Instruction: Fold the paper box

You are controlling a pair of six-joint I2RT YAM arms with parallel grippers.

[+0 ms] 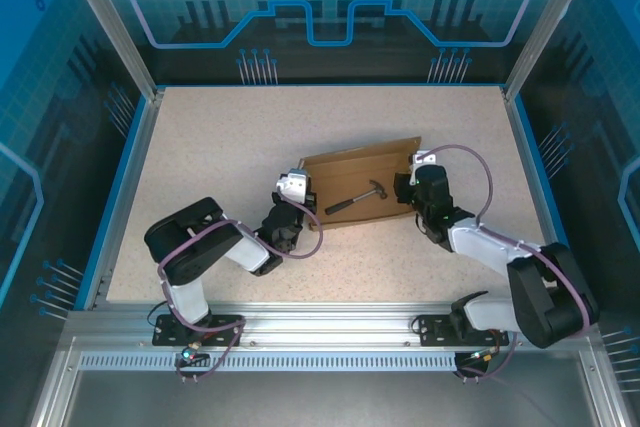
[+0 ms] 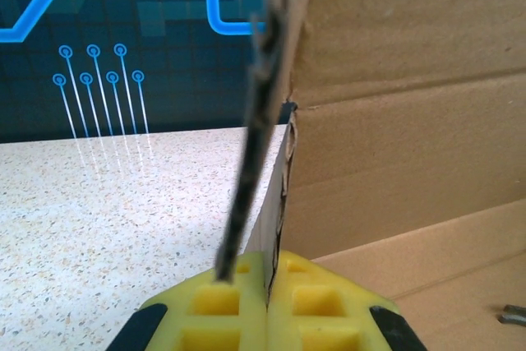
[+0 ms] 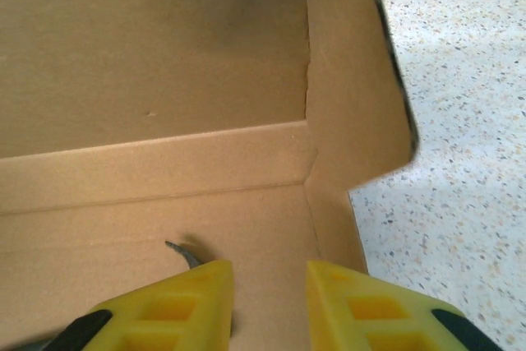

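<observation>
The paper box (image 1: 360, 179) lies mid-table as a brown cardboard sheet with its back and side walls raised. A small dark hammer (image 1: 358, 199) rests on its floor. My left gripper (image 1: 303, 190) is at the box's left end. In the left wrist view it (image 2: 268, 285) is shut on the thin upright left wall (image 2: 279, 195). My right gripper (image 1: 406, 188) is at the box's right end. In the right wrist view it (image 3: 269, 289) stands open over the box floor (image 3: 263, 219) with nothing between its fingers. The right side flap (image 3: 353, 96) stands just beside it.
The hammer's claw (image 3: 185, 254) shows just left of my right gripper's left finger. The speckled tabletop (image 1: 220, 147) stretches around the box, bounded by a blue-edged frame (image 1: 130, 177) and a metal rail (image 1: 330, 322) at the near side.
</observation>
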